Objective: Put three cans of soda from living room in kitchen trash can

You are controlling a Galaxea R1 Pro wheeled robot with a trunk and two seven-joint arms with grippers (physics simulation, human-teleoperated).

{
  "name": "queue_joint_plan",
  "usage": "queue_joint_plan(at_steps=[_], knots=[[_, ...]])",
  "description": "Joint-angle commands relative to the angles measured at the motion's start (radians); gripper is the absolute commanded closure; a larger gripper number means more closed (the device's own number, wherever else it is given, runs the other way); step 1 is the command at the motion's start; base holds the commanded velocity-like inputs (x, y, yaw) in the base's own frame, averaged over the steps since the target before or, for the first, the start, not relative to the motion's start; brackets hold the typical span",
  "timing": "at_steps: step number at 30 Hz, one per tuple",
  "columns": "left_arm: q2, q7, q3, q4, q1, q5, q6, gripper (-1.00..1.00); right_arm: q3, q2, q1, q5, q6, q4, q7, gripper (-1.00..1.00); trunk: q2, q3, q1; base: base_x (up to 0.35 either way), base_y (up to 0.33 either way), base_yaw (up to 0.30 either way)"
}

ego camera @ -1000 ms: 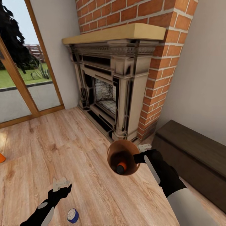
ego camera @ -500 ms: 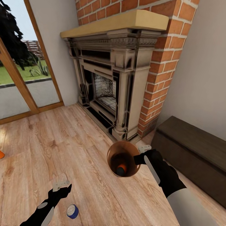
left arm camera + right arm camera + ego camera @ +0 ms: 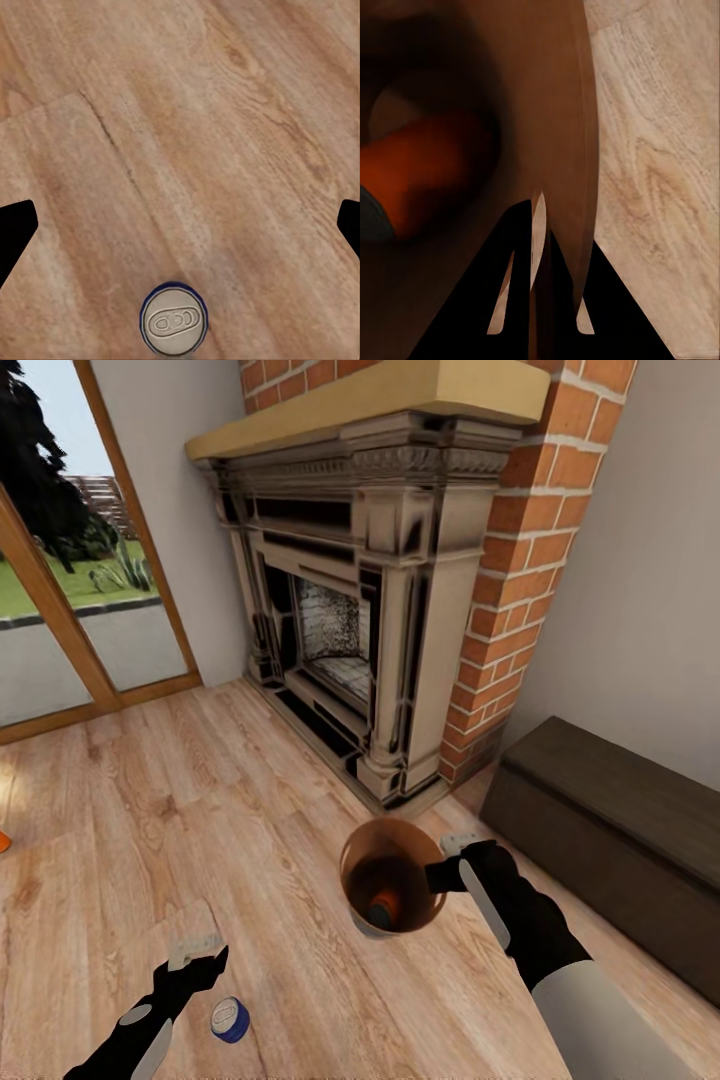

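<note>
Head view: blue can [image 3: 230, 1020] upright on floor [image 3: 150, 830], just beside my spread, empty left gripper [image 3: 195, 955].
Handling: likely light, slick; pinch mid-wall.
Right gripper [image 3: 452, 863]: clamped on bucket [image 3: 392, 875] rim, orange can [image 3: 383, 909] inside.

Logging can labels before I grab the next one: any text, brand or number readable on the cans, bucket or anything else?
None readable.
Blue can: embossed tab on the lid, no letters legible.
Orange can in the bucket: no label visible.
</note>
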Motion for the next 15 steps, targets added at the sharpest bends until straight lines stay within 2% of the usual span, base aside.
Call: queue_joint_plan(at_steps=[1,12,15], knots=[[0.0,0.0,0.0,0.0,0.0,0.0,0.0,-1.0,-0.001,0.0,-0.001,-0.016,-0.001,-0.001,0.005,1.0,-0.007,-0.005,0.004,0.0,0.0,0.0],[0.0,0.0,0.0,0.0,0.0,0.0,0.0,-1.0,-0.001,0.0,-0.001,-0.018,0.0,0.01,0.005,1.0,-0.084,-0.057,0.046,0.0,0.0,0.0],[0.0,0.0,0.0,0.0,0.0,0.0,0.0,-1.0,-0.001,0.0,-0.001,-0.018,0.0,0.024,0.005,1.0,-0.084,-0.061,0.046,0.0,0.0,0.0]])
